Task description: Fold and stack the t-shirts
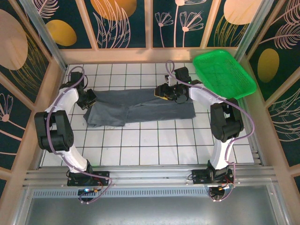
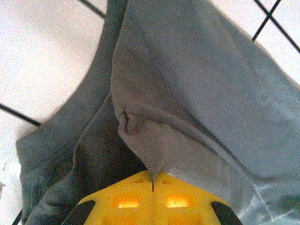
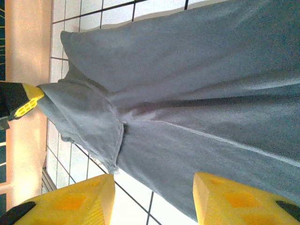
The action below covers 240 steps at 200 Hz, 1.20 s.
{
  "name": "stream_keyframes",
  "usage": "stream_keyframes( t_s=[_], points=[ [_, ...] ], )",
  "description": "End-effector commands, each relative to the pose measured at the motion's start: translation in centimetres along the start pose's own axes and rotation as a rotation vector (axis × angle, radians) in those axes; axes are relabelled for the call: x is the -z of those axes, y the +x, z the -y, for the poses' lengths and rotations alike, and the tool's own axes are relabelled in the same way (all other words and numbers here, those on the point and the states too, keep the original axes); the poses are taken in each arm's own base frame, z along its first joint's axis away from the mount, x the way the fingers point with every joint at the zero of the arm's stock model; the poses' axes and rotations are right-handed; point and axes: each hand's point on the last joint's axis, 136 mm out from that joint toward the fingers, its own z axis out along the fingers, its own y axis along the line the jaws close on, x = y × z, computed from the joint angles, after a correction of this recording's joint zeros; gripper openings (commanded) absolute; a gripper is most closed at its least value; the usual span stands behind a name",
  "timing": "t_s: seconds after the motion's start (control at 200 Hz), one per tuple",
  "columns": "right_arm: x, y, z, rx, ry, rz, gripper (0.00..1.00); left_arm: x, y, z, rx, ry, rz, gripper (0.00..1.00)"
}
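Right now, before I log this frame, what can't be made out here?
- Top view: whether the left gripper is shut, hidden by its own wrist over the t-shirt.
- Left wrist view: how many cloth layers are pinched; folds overlap.
- Right wrist view: right gripper finger bases, cut off by the bottom edge.

The left arm [image 1: 60,123] bends up the left side of the overhead frame. The left gripper [image 1: 89,99] sits at centre-left, its yellow fingers [image 2: 126,199] pressed together on a fold of the t-shirt [image 2: 201,93]. The right arm [image 1: 224,123] reaches to upper centre, where the right gripper [image 1: 169,93] hangs with its fingers [image 3: 70,201] apart.
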Motion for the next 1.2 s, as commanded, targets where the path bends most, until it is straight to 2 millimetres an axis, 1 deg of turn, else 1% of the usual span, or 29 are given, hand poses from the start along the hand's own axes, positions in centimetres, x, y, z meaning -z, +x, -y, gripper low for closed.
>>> stream_keyframes(
  t_s=[0.0,0.09,0.165,0.345,0.42,0.505,0.661,0.676,0.726,0.766,0.836,0.911,0.926,0.961,1.016,1.091,1.121,1.141,1.146,1.156,1.176,1.196],
  points=[
    [0.9,-0.9,-0.7,0.009,-0.006,0.035,0.48,-1.1,0.2,-0.8,-0.031,-0.079,-0.066,0.0],
    [1.0,-0.8,-0.5,0.005,-0.004,0.039,0.48,-1.8,-0.7,-0.9,-0.04,-0.107,-0.057,0.0],
    [1.2,-0.8,-0.4,-0.002,-0.004,0.045,0.48,-2.0,-1.8,-0.5,-0.046,-0.107,-0.022,0.0],
    [1.4,-0.6,0.1,-0.011,0.006,0.047,0.48,-3.5,-3.9,0.1,-0.056,-0.12,0.009,0.0],
    [1.5,-0.6,0.2,-0.013,0.012,0.048,0.48,-4.2,-4.1,-0.1,-0.064,-0.135,0.006,0.0],
    [1.5,-0.5,0.5,-0.02,0.022,0.051,0.47,-5.1,-4.0,-0.5,-0.071,-0.152,-0.006,0.0],
    [1.9,-0.7,1.6,-0.044,0.046,0.074,0.45,-6.3,-3.9,-0.9,-0.074,-0.166,-0.016,0.0],
    [1.9,-0.7,1.7,-0.045,0.05,0.077,0.45,-6.4,-3.9,-1.0,-0.074,-0.171,-0.016,0.02],
    [2.2,-0.9,2.1,-0.048,0.069,0.09,0.44,-6.4,-4.3,-1.3,-0.076,-0.193,0.001,0.16],
    [2.4,-1.1,2.4,-0.05,0.087,0.103,0.44,-6.3,-4.7,-1.5,-0.079,-0.211,0.021,0.23],
    [3.0,-1.6,3.3,-0.061,0.133,0.137,0.41,-5.2,-5.7,-1.7,-0.078,-0.241,0.079,0.29],
    [3.8,-2.2,4.7,-0.08,0.205,0.18,0.38,-2.9,-6.4,-1.3,-0.06,-0.257,0.154,0.33],
    [4.0,-2.3,5.0,-0.085,0.217,0.187,0.37,-2.2,-6.5,-1.1,-0.052,-0.257,0.174,0.33],
    [4.5,-2.7,6.1,-0.103,0.266,0.208,0.35,-1.0,-6.2,-0.7,-0.031,-0.249,0.204,0.35],
    [4.9,-3.1,7.8,-0.136,0.328,0.222,0.3,0.4,-5.0,0.0,0.012,-0.211,0.225,0.36],
    [5.2,-3.7,10.3,-0.19,0.406,0.229,0.23,0.5,-1.8,0.5,0.098,-0.125,0.168,0.34],
    [5.3,-3.7,11.3,-0.205,0.442,0.227,0.21,0.2,-0.3,1.0,0.137,-0.074,0.13,0.31],
    [5.3,-4.0,12.0,-0.215,0.47,0.231,0.2,-0.7,1.0,1.1,0.162,-0.052,0.088,0.3],
    [5.3,-4.0,12.2,-0.216,0.475,0.232,0.2,-0.3,1.1,1.3,0.166,-0.035,0.091,0.3],
    [5.2,-4.0,12.5,-0.219,0.485,0.229,0.2,-0.1,1.6,1.6,0.174,-0.016,0.083,0.3],
    [5.3,-4.3,13.0,-0.224,0.503,0.232,0.19,-0.2,2.4,2.2,0.196,0.017,0.065,0.29],
    [5.3,-4.5,13.6,-0.229,0.523,0.234,0.18,-0.5,3.6,2.6,0.213,0.043,0.033,0.28]
  ],
)
